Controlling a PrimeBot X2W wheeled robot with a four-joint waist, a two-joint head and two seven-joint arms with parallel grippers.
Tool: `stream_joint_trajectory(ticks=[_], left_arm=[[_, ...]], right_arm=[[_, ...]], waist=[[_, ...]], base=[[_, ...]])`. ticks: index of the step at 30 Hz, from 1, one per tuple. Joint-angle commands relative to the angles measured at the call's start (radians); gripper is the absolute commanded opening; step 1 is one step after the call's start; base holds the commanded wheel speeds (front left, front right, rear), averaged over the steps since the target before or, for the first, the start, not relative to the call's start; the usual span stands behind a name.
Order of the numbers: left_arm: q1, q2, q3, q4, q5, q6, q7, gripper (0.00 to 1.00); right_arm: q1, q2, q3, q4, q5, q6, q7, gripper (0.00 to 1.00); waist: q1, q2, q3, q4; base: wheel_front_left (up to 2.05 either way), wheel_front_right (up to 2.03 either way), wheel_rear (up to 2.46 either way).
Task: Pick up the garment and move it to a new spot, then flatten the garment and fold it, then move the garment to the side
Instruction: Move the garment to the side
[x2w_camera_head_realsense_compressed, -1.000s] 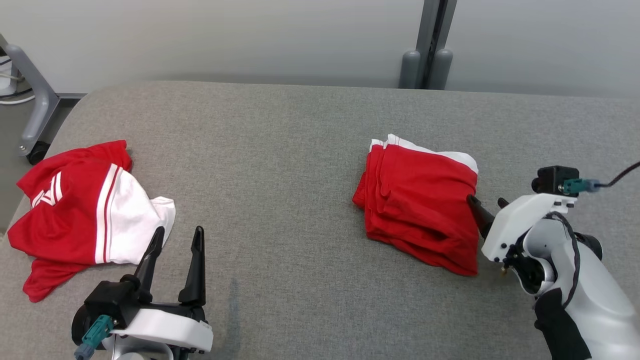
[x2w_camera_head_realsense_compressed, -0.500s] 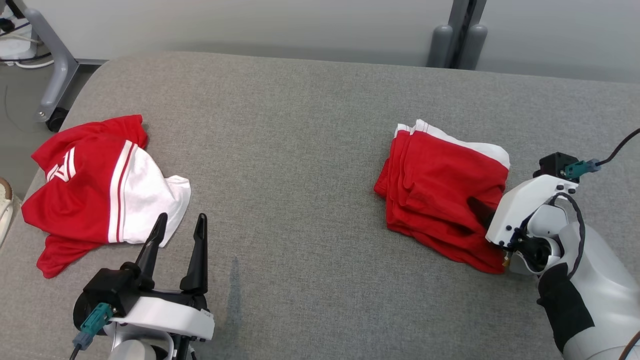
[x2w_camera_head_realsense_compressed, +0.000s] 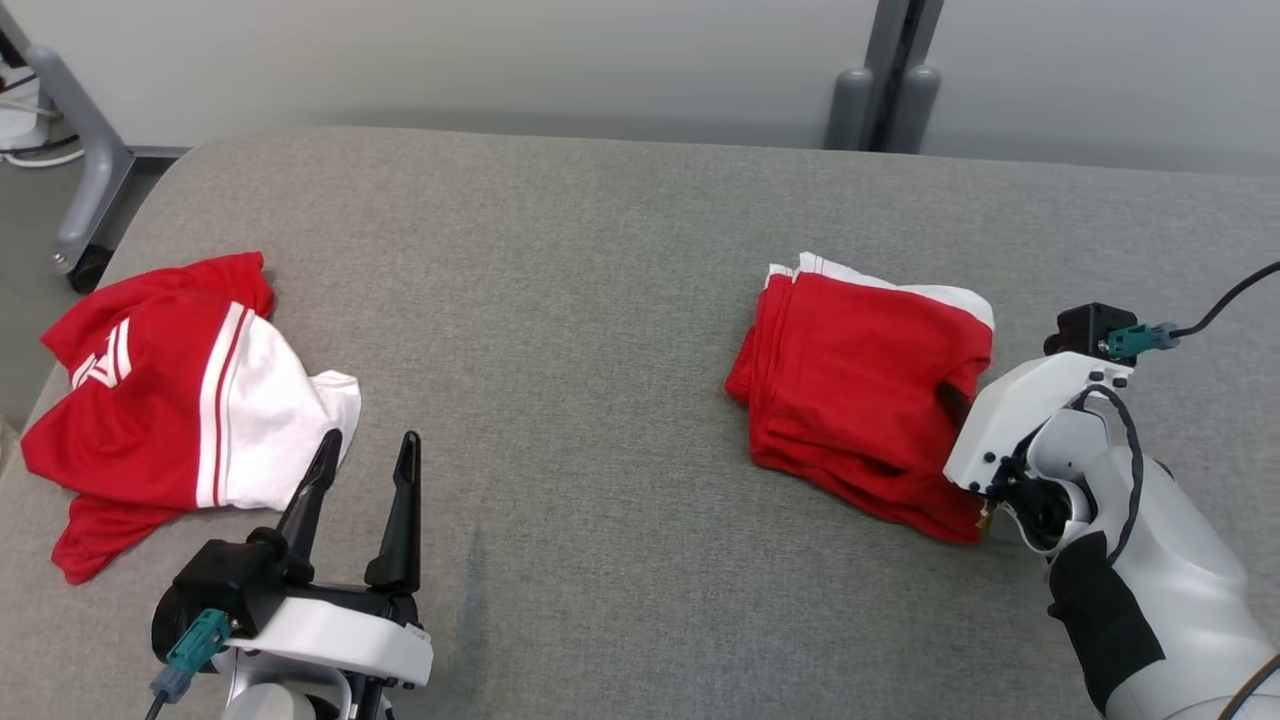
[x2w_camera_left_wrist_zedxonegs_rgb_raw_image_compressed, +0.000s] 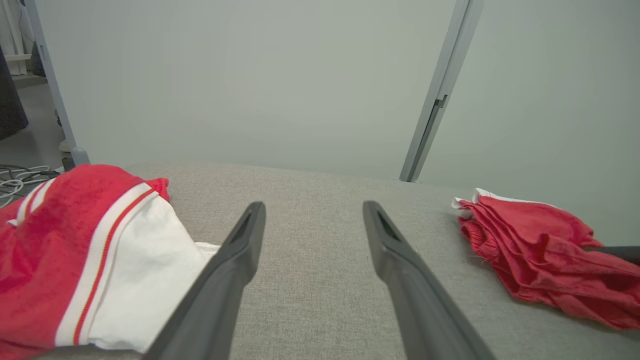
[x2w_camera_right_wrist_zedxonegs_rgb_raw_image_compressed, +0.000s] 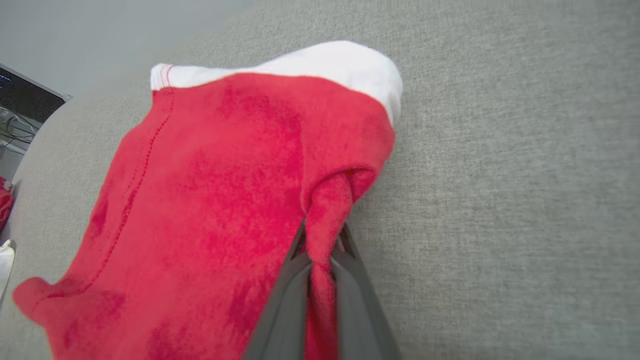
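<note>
Right wrist view: the right end effector (x2w_camera_right_wrist_zedxonegs_rgb_raw_image_compressed: 324, 240) is clamped on a thin edge pinch of the folded red garment (x2w_camera_right_wrist_zedxonegs_rgb_raw_image_compressed: 215, 190), which lies on the right of the table (x2w_camera_head_realsense_compressed: 600, 250). The left end effector (x2w_camera_head_realsense_compressed: 369, 440) stands wide and empty. Risk: such a shallow pinch may catch only the top layer, so the folds spill open when the garment is moved.

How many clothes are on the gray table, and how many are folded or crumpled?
Folded garment: 1
Crumpled garment: 1
Total: 2
</note>
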Motion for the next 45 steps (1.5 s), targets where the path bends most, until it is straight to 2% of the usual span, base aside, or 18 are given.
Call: stream_joint_trajectory(ticks=[1, 7, 15, 25, 31, 35, 41, 45], left_arm=[[0.008, 0.003, -0.002, -0.004, 0.005, -0.004, 0.000, 1.00], [0.023, 0.003, -0.042, -0.034, 0.010, -0.008, 0.000, 1.00], [0.022, 0.007, -0.083, -0.053, 0.019, -0.011, 0.000, 1.00], [0.014, 0.036, -0.112, -0.075, 0.010, -0.009, 0.000, 1.00], [-0.003, 0.060, -0.133, -0.091, -0.002, -0.009, 0.000, 1.00], [-0.017, 0.088, -0.149, -0.100, -0.013, -0.009, 0.000, 1.00], [-0.036, 0.123, -0.163, -0.108, -0.027, -0.009, 0.000, 1.00], [-0.051, 0.144, -0.170, -0.115, -0.036, -0.009, 0.000, 1.00]], right_arm=[[0.018, -0.006, 0.014, -0.012, 0.013, 0.000, -0.009, 0.00], [0.039, -0.031, 0.054, -0.040, 0.038, 0.000, -0.023, 0.00], [0.058, -0.030, 0.093, -0.073, 0.074, 0.000, -0.045, 0.00], [0.062, -0.031, 0.132, -0.114, 0.107, 0.000, -0.071, 0.00], [0.022, -0.048, 0.170, -0.152, 0.091, 0.000, -0.108, 0.00], [-0.040, -0.093, 0.240, -0.165, 0.055, 0.000, -0.088, 0.00], [-0.135, -0.163, 0.285, -0.132, 0.000, 0.000, -0.067, 0.00], [-0.199, -0.196, 0.269, -0.081, -0.038, 0.000, -0.056, 0.00]], waist=[[0.0000, -0.0001, -0.019, -0.029], [0.0000, -0.0001, -0.030, -0.115], [0.0000, -0.0001, -0.020, -0.258], [0.0000, -0.0001, 0.009, -0.369], [0.0000, -0.0001, 0.048, -0.398], [0.0000, -0.0001, 0.090, -0.400], [0.0000, -0.0001, 0.141, -0.382], [0.0000, -0.0001, 0.171, -0.369]], base=[[0.00, 0.00, 0.00], [0.00, 0.00, 0.00], [0.00, 0.00, 0.00], [0.00, 0.00, 0.00], [0.00, 0.00, 0.00], [0.00, 0.00, 0.00], [0.00, 0.00, 0.00], [0.00, 0.00, 0.00]])
